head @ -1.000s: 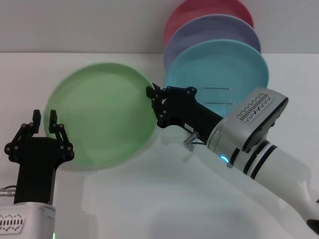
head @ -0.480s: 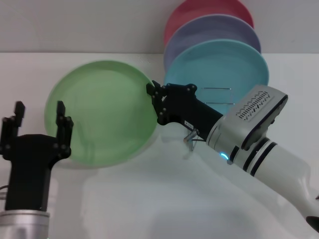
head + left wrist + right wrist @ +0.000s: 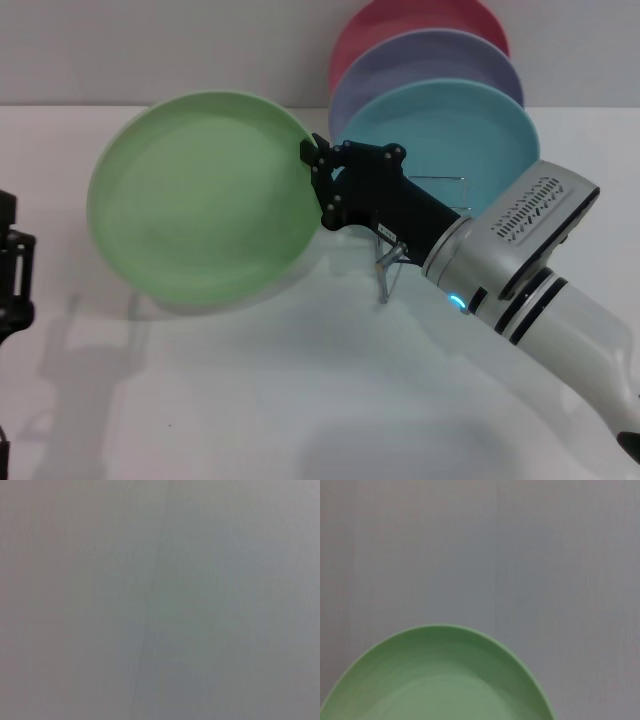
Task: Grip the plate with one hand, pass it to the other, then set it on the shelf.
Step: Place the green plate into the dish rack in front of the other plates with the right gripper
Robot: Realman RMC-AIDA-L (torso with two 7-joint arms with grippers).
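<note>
Plastic, by the look of it — the green plate (image 3: 200, 195) is matte, round and shallow, with a thin raised rim, and I judge it light and stiff enough to be carried by one edge without sagging, though the smooth surface could slip in a loose pinch; the rim is the sensible place to take hold. At the far left edge of the head view only a sliver of the left gripper (image 3: 12, 275) shows, low and well apart from the plate, and I cannot tell how its fingers stand; its wrist camera sees nothing but blank grey. The plate is held up off the white table (image 3: 300, 400), tilted to face the camera; the right gripper (image 3: 318, 172), black on a silver-white arm with a cyan light, is pinching the plate's right rim. Behind that arm stands the rack (image 3: 432, 190) — thin chrome wire in upright loops, narrower than a plate; turquoise (image 3: 450, 125), lavender (image 3: 430, 58) and red plates (image 3: 400, 20) already stand in it on edge.
</note>
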